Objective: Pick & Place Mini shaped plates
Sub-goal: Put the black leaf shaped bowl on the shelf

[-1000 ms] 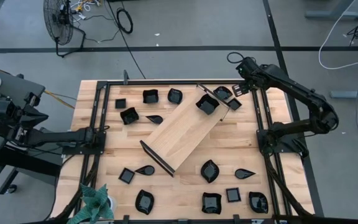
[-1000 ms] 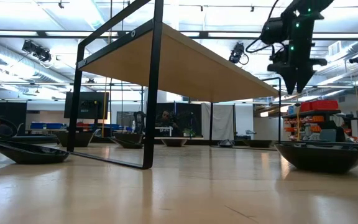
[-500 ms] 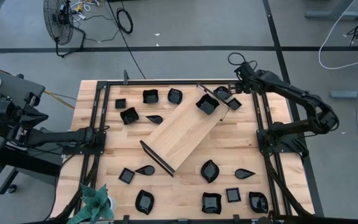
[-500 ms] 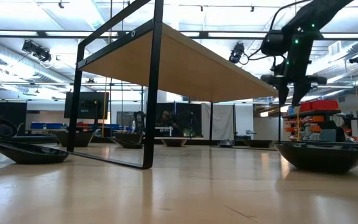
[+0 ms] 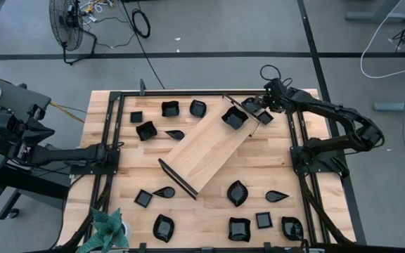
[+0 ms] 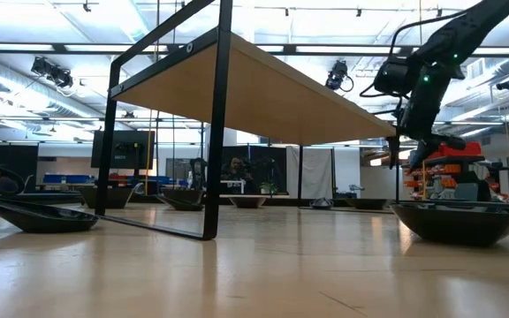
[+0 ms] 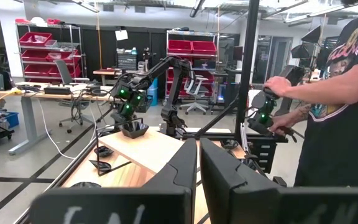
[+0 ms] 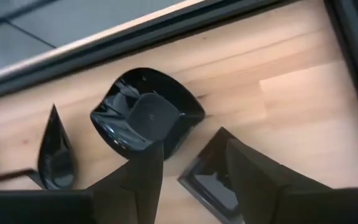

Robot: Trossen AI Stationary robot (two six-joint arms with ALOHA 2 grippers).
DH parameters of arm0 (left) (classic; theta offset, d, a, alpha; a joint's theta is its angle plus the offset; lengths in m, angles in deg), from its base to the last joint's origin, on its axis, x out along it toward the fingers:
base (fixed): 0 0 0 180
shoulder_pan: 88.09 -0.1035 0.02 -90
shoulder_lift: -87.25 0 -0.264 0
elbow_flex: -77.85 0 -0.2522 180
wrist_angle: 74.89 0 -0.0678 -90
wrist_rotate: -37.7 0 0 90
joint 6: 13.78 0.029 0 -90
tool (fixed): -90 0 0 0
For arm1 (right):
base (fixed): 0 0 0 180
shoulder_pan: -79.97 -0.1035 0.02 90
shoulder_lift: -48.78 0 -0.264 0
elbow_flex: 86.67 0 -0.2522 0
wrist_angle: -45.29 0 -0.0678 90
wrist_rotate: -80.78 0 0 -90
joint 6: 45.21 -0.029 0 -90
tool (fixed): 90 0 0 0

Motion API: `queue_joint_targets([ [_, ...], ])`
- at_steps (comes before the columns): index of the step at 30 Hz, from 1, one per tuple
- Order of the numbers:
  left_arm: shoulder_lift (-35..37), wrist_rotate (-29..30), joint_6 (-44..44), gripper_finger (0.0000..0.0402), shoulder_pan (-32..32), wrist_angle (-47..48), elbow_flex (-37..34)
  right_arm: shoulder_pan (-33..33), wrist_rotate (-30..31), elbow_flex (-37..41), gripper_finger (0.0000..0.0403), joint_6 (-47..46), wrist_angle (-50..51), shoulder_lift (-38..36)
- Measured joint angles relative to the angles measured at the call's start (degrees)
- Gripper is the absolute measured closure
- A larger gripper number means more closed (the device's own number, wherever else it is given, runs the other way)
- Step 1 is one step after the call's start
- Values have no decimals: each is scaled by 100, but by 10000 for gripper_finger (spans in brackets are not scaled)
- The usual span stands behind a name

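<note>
- the right gripper reaches over the far right corner of the table, just above a leaf-shaped plate and a small square plate lying beside it.
- in the right wrist view its two dark fingers stand well apart with nothing between them; one fingertip overlaps the near rim of the leaf-shaped plate, the other is over the square one.
- a slim teardrop plate lies just beside the leaf-shaped plate on the wood.
- the long wooden shelf stands on black legs diagonally across the middle of the table, and one wavy-rimmed plate already sits at its far end.
- the other mini shaped plates are scattered on the table: a group along the far edge left of the shelf, and another group along the near edge.
- the left gripper is parked off the table's left side, its fingers pressed almost together and holding nothing.
- in the left wrist view a person stands beyond the table.
</note>
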Motion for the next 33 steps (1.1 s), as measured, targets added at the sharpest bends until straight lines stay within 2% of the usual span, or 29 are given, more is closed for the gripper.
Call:
queue_joint_targets([
  [12,0,-2,0,376,-2,0,0,-9,-197,623,224,-1438,-904,0],
  [21,0,0,0,376,-1,0,0,-13,-363,647,224,-1811,-1479,35],
  [25,0,-2,0,376,0,0,0,-13,-566,647,224,-1858,-1534,255],
  [33,0,-1,0,376,-1,0,0,-15,-603,647,224,-1913,-1836,659],
])
